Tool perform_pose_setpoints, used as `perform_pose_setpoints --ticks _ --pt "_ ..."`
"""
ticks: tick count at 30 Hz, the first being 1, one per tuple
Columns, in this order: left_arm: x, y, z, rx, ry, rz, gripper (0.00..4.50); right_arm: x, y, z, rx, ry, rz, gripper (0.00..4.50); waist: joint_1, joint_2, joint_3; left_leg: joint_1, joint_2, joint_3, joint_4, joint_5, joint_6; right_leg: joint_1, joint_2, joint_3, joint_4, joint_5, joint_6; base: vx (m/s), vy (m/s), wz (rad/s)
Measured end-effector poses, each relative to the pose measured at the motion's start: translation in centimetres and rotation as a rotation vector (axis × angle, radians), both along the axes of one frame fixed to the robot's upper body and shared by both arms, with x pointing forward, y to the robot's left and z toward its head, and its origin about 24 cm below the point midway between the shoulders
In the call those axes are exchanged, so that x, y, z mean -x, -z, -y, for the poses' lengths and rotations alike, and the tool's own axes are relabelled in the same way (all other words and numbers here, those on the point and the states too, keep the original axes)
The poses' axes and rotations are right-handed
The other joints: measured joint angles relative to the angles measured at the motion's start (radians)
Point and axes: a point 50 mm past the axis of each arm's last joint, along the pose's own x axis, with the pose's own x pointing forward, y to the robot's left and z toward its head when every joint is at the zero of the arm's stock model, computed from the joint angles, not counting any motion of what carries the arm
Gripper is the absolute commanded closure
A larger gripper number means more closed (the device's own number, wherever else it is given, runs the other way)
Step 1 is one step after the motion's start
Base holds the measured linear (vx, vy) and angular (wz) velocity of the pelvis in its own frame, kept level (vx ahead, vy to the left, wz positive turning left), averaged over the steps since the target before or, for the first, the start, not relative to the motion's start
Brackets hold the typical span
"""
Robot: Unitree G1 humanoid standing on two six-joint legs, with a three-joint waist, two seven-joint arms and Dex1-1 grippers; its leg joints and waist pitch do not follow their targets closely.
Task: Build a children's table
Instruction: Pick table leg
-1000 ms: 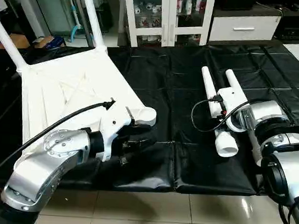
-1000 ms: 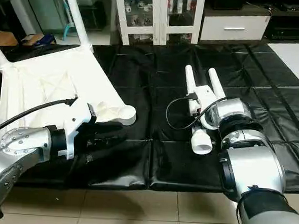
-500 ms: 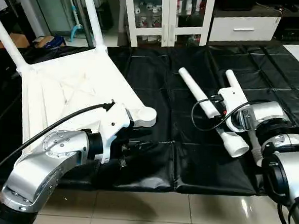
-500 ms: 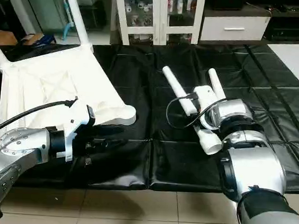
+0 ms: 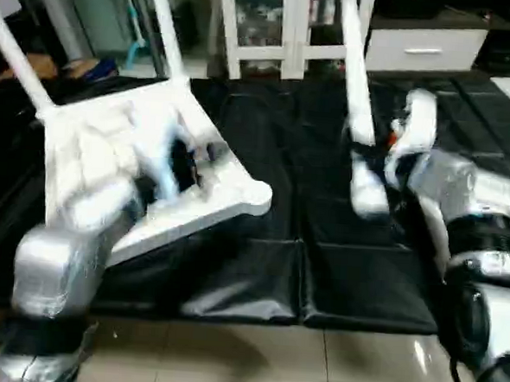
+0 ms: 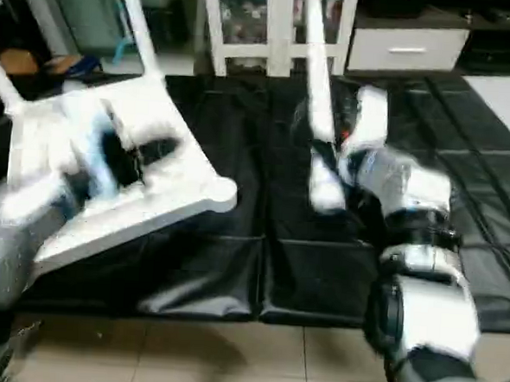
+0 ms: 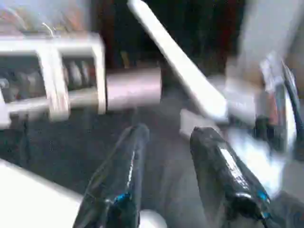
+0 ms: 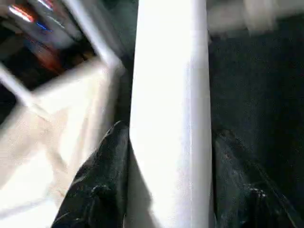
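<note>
Right gripper [image 8: 166,190] clamped on long white tapered tubular leg [image 5: 355,85], fingers on both sides, leg raised near upright. Left gripper [image 7: 164,156] part open, empty, hovering over white ribbed plastic tabletop [image 5: 93,146] on black mat [image 5: 302,272]. Bare round corner socket [image 5: 253,193] sits near leg's fat end. Advice: square leg to socket before pushing, left steadies tabletop.
</note>
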Motion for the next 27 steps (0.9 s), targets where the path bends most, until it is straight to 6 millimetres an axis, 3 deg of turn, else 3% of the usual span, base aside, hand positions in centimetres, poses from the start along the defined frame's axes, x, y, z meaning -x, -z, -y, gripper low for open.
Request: perform_pose_setpoints --ticks 2,8,10,15,16,19,22,27 --pt "-0.4 -1.4 1.2 0.072 0.068 -0.009 2.37 1.0 -0.6 -0.8 -0.062 -0.098 0.071 2.7 0.007 0.002 -0.001 0.0 0.0 0.001 0.0 -0.001 0.002 0.0 0.0 0.0 -0.003 0.001 0.0 0.0 0.0 0.0" --pt "-1.8 -2.0 3.2 0.085 0.17 -0.092 2.01 3.8 -1.9 -2.6 -0.21 -0.358 0.136 2.7 0.011 0.0 0.0 -0.002 0.0 0.001 -0.001 0.001 0.004 -0.001 0.0 0.0 -0.003 0.002 0.001 0.0 0.0 0.0" --pt "-1.7 -3.0 4.1 0.106 0.221 -0.075 1.64 4.5 -2.1 -3.3 -0.241 -0.441 0.134 2.7 0.012 0.0 0.0 -0.002 0.0 0.001 0.0 0.001 0.004 -0.001 -0.001 0.0 -0.004 0.002 0.001 0.0 0.0 0.0" --pt "-1.5 -5.3 5.5 0.18 0.344 -0.062 1.47 6.1 -1.4 -4.2 -0.237 -0.575 0.116 2.7 0.015 -0.001 0.001 -0.001 -0.001 0.002 -0.001 0.001 0.004 0.0 -0.001 0.001 -0.004 0.002 0.001 0.0 0.0 0.0" --pt "-1.4 -5.5 5.4 0.197 0.363 -0.068 1.21 6.3 -1.2 -4.1 -0.233 -0.587 0.103 2.7 0.015 -0.001 0.001 -0.001 -0.001 0.002 -0.001 0.001 0.004 0.0 -0.001 0.001 -0.004 0.002 0.001 0.0 0.0 0.0" --pt "-1.1 -5.6 5.6 0.262 0.422 -0.086 1.18 6.5 -1.4 -4.1 -0.222 -0.606 0.094 2.7 0.014 -0.003 0.002 -0.001 -0.001 0.002 -0.001 0.001 0.004 0.0 -0.001 0.001 -0.004 0.003 0.002 0.0 0.0 0.0" --pt "-0.8 -5.6 5.7 0.257 0.46 -0.09 0.78 6.9 -1.2 -4.5 -0.213 -0.634 0.091 2.7 0.015 -0.003 0.002 -0.001 0.0 0.002 -0.001 0.001 0.003 0.0 -0.001 0.001 -0.004 0.003 0.002 0.0 0.0 0.0" --pt "-0.7 -4.3 5.5 0.192 0.46 -0.141 0.71 7.5 0.4 -4.4 -0.205 -0.637 0.036 2.7 0.017 -0.002 0.001 -0.001 -0.001 0.002 -0.002 0.001 0.003 0.0 -0.001 0.001 -0.005 0.003 0.002 0.0 0.0 0.0"
